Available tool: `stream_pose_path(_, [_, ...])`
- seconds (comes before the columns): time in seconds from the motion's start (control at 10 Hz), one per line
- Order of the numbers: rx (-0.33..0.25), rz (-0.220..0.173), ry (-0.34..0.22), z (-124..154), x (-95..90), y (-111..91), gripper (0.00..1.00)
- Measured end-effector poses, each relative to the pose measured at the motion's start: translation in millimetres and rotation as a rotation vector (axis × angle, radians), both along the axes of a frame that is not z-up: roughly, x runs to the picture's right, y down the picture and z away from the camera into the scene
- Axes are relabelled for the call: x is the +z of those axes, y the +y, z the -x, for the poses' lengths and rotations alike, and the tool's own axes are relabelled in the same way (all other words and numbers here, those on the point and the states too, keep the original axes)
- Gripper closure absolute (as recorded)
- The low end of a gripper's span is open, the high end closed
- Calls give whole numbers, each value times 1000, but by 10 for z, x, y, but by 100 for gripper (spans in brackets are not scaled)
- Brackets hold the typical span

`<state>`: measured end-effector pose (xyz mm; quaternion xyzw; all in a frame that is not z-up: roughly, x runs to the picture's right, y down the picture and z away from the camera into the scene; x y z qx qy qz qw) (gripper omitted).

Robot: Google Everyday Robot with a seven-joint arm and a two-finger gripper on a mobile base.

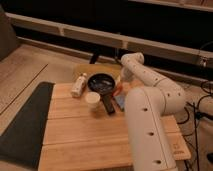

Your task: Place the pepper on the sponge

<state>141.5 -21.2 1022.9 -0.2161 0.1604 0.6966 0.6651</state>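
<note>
Dim, warm light from above. The white arm [150, 112] is the brightest surface, and the far wall is nearly black. The tool [121, 86], at the far right of the desk [75, 131] beside the pan [101, 82], sits in muted shade, with weak shadows under nearby objects.

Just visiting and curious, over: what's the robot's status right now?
Gripper down beside pan, fingers open. Pepper between pan and sponge, not on it. Pan handle lies close by sponge.
</note>
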Motion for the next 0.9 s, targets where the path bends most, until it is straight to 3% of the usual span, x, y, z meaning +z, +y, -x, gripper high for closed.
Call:
stream_pose_path(0.7, [8, 56, -7, -22, 138, 156, 36])
stream_pose_path(0.9, [7, 65, -6, -42, 174, 182, 48])
